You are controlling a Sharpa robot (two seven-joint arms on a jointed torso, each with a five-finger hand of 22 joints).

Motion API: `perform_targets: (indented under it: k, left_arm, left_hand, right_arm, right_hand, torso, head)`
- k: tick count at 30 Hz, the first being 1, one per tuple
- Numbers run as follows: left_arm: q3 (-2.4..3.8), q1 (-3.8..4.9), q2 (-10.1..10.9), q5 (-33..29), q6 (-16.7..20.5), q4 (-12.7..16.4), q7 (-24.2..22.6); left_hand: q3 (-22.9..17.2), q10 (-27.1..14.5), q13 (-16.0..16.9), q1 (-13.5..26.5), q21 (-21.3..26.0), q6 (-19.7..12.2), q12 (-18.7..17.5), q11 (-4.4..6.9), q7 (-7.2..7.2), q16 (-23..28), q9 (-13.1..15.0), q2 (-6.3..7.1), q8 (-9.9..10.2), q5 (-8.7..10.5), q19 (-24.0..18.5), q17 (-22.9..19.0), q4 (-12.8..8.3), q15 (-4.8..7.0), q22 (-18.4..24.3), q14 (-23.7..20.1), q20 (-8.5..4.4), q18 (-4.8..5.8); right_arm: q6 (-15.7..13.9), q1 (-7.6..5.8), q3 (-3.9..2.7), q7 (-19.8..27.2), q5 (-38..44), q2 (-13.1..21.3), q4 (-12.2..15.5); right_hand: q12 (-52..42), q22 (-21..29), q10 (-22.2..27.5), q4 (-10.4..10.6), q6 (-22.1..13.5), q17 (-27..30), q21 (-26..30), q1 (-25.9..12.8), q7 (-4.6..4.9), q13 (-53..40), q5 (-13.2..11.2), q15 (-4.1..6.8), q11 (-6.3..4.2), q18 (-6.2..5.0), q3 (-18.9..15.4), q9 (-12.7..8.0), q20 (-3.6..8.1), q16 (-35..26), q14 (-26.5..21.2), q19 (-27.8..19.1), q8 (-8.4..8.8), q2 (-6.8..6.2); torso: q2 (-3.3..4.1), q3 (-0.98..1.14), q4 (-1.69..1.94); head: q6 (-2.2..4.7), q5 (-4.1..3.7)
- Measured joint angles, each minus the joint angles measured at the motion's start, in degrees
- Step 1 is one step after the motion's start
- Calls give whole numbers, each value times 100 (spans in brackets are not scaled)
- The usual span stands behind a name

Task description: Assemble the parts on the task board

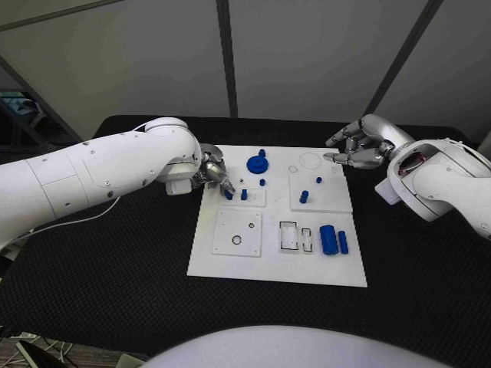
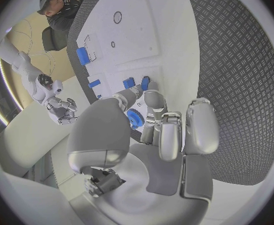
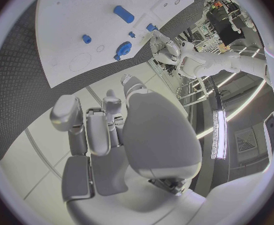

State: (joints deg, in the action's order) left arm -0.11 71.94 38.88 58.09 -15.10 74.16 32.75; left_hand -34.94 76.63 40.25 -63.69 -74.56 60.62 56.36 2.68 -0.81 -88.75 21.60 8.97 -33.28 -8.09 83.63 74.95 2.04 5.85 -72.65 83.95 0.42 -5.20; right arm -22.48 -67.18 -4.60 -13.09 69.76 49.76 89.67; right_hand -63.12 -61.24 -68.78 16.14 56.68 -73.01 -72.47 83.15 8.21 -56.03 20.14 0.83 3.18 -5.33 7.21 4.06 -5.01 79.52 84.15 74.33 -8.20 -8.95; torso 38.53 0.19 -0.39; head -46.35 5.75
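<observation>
The white task board point(image 1: 277, 264) lies mid-table. My left hand point(image 1: 210, 173) hovers over its far left part, holding a small blue peg. Its fingertips point(image 2: 150, 94) are closed on one of two small blue pegs point(image 1: 228, 194) point(image 2: 129, 82) standing in a small inset plate. A round blue gear point(image 1: 257, 162) point(image 2: 135, 117) sits just beyond them. My right hand point(image 1: 356, 150) floats above the board's far right corner, its fingers point(image 3: 101, 130) loosely bent and holding nothing. Two more blue pegs point(image 1: 304, 196) stand in the right inset. A thick blue cylinder point(image 1: 328, 239) and a slim blue bar point(image 1: 343, 242) lie at the near right.
Two inset plates with holes point(image 1: 237, 232) and slots point(image 1: 295, 236) sit on the board's near half. Black matting point(image 1: 113, 276) surrounds the board. White wall panels point(image 1: 301, 54) rise behind the table.
</observation>
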Motion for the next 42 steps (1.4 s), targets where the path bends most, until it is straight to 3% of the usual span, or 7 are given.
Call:
perform_targets:
  k: [13, 15, 23, 30, 31, 32, 42]
  left_arm:
    - [-21, -26, -69, -13, -41, -61, 49]
    - [-19, -24, -75, -15, -49, -70, 58]
    - [-21, -24, -90, -16, -80, -100, 94]
    - [-26, -33, -77, -16, -86, -111, 134]
    - [-27, -35, -71, -16, -85, -108, 139]
    - [-28, -37, -63, -16, -83, -103, 143]
    - [-3, -48, 89, -10, 44, 5, 151]
  left_hand:
    - [460, 112, 149, 248, -69, 133, 99, 92, 51, 0, 7, -84, 37, -8, 21, 0, 166, 21, -100, -19, -21, 12]
    - [507, 113, 166, 274, -91, 154, 99, 92, 30, 0, 7, -110, 65, -9, 21, 0, 200, 21, -106, -19, -21, 359]
    - [776, 136, 228, 390, -111, 194, 131, 87, 30, 0, 7, -122, 92, -9, 20, 0, 298, 21, -141, -20, -21, -45]
    - [1180, 142, 266, 644, -111, 235, 131, 81, 30, -23, 2, -119, 155, 11, 20, 0, 497, 21, -158, -20, -21, -28]
    - [1264, 142, 272, 688, -111, 249, 131, 81, 16, -23, 2, -96, 154, 13, 20, 0, 532, 21, -159, -20, -21, 337]
    - [1330, 142, 274, 710, -111, 255, 131, 81, 10, -23, 2, -74, 154, 13, 20, 0, 565, 21, -159, -19, -20, 358]
    - [2071, 107, 136, 827, -30, 276, 60, 47, 30, -23, 2, -77, 217, 13, 20, 0, 851, 21, -71, -20, -20, -72]
  right_arm:
    - [3, 0, 0, 0, 0, 6, 7]
    - [3, 0, 0, 0, -1, 9, 8]
    - [3, 0, 0, 0, -1, 11, 10]
    - [4, 0, 0, 0, -1, 15, 10]
    - [4, 0, 0, 0, -1, 15, 10]
    - [4, 0, 0, 0, -1, 16, 10]
    - [4, 0, 0, 3, -2, 19, 2]
  right_hand:
    - [0, 0, 0, 0, 0, 0, 0, 0, 0, 10, 0, 0, 0, -1, 0, 1, 0, 0, 0, 0, 0, 0]
    - [0, 0, 0, 0, 0, 0, 0, 0, 0, 9, 0, 0, 0, -1, 0, 1, 0, 0, 0, 0, 0, 0]
    - [0, 8, 0, 0, 0, 8, 0, 0, 0, 15, 0, 0, 0, -1, 0, 1, 0, 0, 0, 0, 0, 0]
    - [0, 8, 0, 0, 0, 8, 0, 0, 0, 15, 0, 0, 0, 0, 0, 1, 0, 0, 0, 0, 0, 0]
    - [0, 7, 0, 0, 0, 8, 0, 0, 0, 15, 0, 0, 0, 0, 0, 1, 0, 0, 0, 0, 0, 0]
    - [0, 7, 0, 0, 0, 8, 0, 0, 0, 15, 0, 0, 0, 0, 0, 2, 0, 0, 0, 0, 0, 0]
    - [0, 7, 0, 0, 0, 7, 0, 0, 0, 15, 0, 0, 0, 0, 0, 2, 0, 0, 0, 0, 0, 0]
  torso:
    - [-4, 0, 1]
    - [-4, 0, 2]
    - [-6, 2, 3]
    - [-6, 0, 7]
    - [-6, -1, 8]
    - [-6, -1, 9]
    - [-6, -2, 10]
  head:
    - [-3, -13]
    - [0, -16]
    - [4, -21]
    - [16, -30]
    - [16, -30]
    - [16, -30]
    - [21, -34]
